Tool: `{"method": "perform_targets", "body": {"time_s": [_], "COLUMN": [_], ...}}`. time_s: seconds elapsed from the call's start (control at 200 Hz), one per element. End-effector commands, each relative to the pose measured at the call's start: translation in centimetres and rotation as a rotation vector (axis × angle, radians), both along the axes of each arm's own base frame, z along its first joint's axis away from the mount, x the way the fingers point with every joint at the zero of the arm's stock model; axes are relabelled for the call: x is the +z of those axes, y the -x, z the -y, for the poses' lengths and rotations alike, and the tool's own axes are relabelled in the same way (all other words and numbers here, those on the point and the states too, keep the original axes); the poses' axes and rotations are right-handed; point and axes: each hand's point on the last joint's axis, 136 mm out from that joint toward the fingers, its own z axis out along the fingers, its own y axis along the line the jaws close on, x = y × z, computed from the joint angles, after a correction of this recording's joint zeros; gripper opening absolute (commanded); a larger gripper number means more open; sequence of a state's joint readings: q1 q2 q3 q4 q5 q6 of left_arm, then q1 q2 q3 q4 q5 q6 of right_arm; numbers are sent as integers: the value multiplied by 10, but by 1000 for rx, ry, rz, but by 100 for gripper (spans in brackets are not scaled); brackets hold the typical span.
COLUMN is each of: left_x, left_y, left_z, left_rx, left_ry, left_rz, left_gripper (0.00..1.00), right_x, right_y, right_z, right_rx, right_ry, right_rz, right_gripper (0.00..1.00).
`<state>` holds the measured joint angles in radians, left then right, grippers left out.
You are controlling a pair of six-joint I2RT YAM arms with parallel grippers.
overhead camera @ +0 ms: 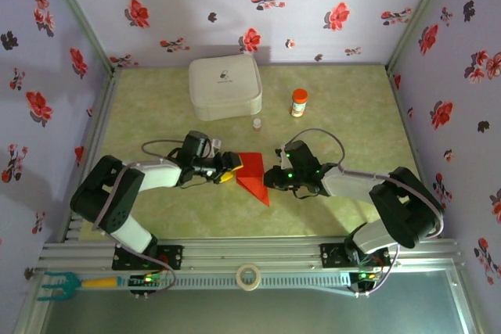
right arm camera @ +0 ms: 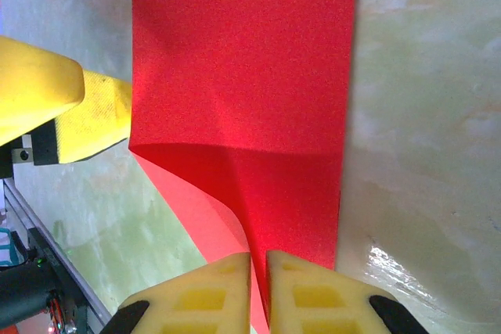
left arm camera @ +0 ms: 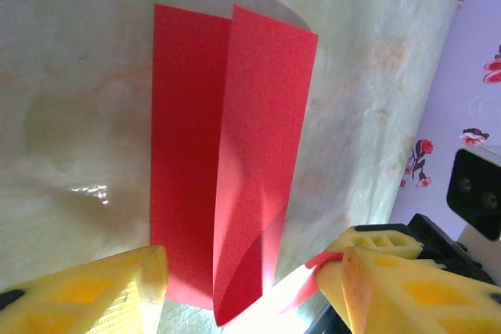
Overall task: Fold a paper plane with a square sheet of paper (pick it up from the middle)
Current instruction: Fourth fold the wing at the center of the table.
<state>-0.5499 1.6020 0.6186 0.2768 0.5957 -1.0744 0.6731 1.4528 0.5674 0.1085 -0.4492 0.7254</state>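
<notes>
Soft, even overhead light; the white case throws a faint shadow onto the back wall. Small glare patches shine on the tabletop in both wrist views.

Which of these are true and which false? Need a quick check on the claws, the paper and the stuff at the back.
1. The right claw is shut on the red paper. True.
2. The left claw is shut too. False: its jaws stand open, one finger on either side of the paper's end.
3. The paper lies as a flat, unfolded square. False: it is creased, with layers overlapping.
4. In the top view, the orange-capped bottle stands to the right of the white case. True.
</notes>
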Motion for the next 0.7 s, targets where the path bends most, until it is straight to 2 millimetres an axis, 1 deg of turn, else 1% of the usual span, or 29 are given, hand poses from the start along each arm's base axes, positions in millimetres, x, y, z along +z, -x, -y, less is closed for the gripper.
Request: {"method": "perform_targets", "body": {"time_s": [0.0, 0.125, 0.185, 0.24, 0.31, 0.365, 0.44, 0.51, 0.605, 0.695], "left_x": [2, 1, 1, 0, -3, -3, -3, -4, -3, 0], "left_y": [-5, -8, -9, -9, -10, -10, -10, -10, -10, -9], "left_z": [8, 13, 16, 17, 18, 18, 17, 15, 11, 9], "left_rx": [-19, -21, -25, -27, -23, -19, -10, 3, 38, 60], "left_ry": [13, 34, 42, 47, 50, 56, 61, 61, 61, 61], "left_rz": [5, 3, 3, -1, -8, -7, -3, -1, 8, 21], "left_gripper": [60, 57, 53, 49, 39, 31, 23, 15, 10, 9], "right_x": [5, 4, 4, 4, 5, 6, 6, 9, 17, 25], "right_y": [-1, -1, -2, -2, -4, -5, -7, -11, -13, -13], "right_z": [0, 1, 1, 1, 3, 6, 16, 32, 51, 63], "right_rx": [-4, -4, -5, -10, -20, -37, -76, -129, -191, -217], "right_ry": [-25, -26, -25, -24, -18, -3, 41, 104, 156, 175], "right_rz": [12, 8, 8, 8, 9, 13, 30, 69, 139, 212], "right_gripper": [14, 14, 15, 18, 25, 28, 36, 40, 43, 45]}}
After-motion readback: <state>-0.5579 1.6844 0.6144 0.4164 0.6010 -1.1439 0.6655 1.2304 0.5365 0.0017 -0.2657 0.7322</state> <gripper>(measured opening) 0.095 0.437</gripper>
